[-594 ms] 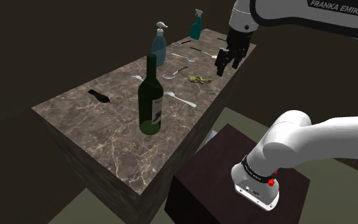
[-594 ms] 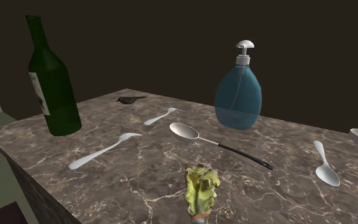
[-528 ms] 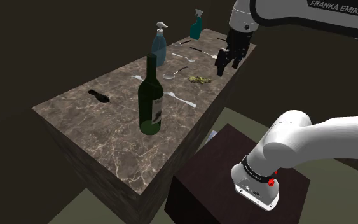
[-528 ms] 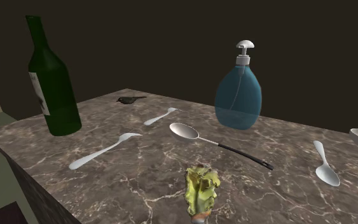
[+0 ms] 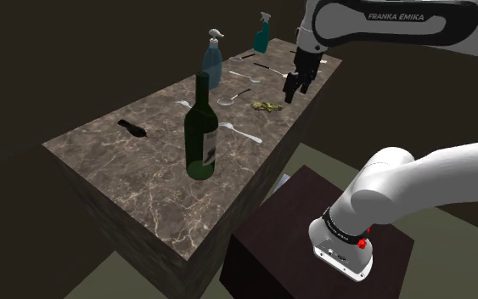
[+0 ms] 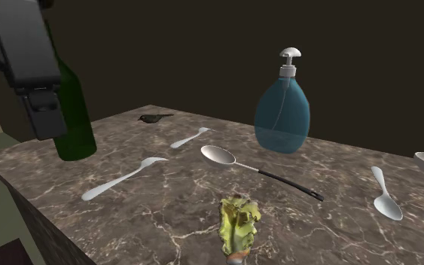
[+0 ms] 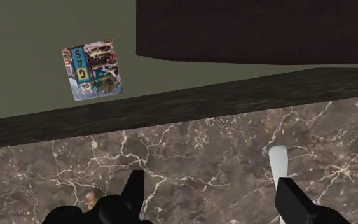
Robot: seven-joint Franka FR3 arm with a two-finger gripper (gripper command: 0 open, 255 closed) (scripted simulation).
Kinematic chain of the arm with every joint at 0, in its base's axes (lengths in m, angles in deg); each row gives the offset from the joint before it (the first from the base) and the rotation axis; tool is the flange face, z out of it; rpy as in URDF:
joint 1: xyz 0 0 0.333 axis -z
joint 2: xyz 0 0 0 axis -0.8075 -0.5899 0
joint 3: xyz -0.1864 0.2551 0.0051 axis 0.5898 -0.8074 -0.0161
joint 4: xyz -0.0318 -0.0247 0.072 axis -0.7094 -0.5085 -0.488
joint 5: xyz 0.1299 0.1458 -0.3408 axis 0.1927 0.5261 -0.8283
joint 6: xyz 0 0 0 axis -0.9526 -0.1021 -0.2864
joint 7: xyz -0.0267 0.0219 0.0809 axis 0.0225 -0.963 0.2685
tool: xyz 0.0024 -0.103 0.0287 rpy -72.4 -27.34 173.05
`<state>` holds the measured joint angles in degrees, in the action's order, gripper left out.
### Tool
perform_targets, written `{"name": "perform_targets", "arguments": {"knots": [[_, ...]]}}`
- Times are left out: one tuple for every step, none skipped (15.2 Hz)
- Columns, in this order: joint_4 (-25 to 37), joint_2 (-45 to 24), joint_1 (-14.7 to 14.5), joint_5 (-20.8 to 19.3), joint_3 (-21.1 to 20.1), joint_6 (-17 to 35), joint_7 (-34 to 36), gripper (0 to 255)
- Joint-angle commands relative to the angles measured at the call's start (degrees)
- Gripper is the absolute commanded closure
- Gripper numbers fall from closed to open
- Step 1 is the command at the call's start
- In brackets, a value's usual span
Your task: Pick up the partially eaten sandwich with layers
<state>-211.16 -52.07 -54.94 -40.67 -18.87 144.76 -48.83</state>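
The step in hand looks like the approach. The sandwich is not yet grasped, and the pincer hangs above the desk, off to one side of it.

Going left to right in the second exterior view, the pincer [image 6: 44,124] stands at the upper left, in front of a green bottle [image 6: 76,120]. Next come a pale fork [image 6: 120,179] and a spoon with a dark handle [image 6: 225,156]. At 6 o'clock from that spoon's bowl lies the sandwich [image 6: 238,223], a ragged yellow-green layered lump close to the near edge of the marble desk [image 6: 165,218]. A blue pump bottle [image 6: 282,113] stands at 1 o'clock from the sandwich, and a white spoon [image 6: 385,197] lies at about 3 o'clock.

In the shoulder view the sandwich [image 5: 267,106] sits at roughly 8 o'clock from the pincer [image 5: 290,95], near it but apart.

In the wrist view the two black fingers [image 7: 133,194] are spread wide with marble and the end of a white utensil handle between them. The pincer holds nothing and touches nothing.

The next move probably calls for sliding across until the fingers straddle the sandwich, then lowering and closing gently. The layers look soft and may slip or crush, and the desk edge is close.
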Motion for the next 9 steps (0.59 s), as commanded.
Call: {"name": "perform_targets", "arguments": {"knots": [[0.9, -3.7, -0.2, -0.7, 2.5, 2.9, -3.7, 0], [1.3, -5.5, -0.3, -0.9, 3.7, 4.3, -5.5, 0], [1.9, -7.5, -0.5, -1.0, 4.8, 5.6, -7.2, 0], [2.5, -9.5, -0.6, -1.0, 5.9, 7.0, -9.0, 0], [3.2, -11.6, -0.8, -0.9, 7.0, 8.3, -10.9, 0], [4.0, -13.7, -1.0, -0.7, 8.1, 9.5, -12.7, 0], [4.9, -15.9, -1.2, -0.4, 9.1, 10.8, -14.6, 0], [5.8, -18.2, -1.4, 0.0, 10.1, 12.0, -16.6, 0], [6.9, -20.5, -1.6, 0.6, 11.1, 13.1, -18.5, 0]]}}
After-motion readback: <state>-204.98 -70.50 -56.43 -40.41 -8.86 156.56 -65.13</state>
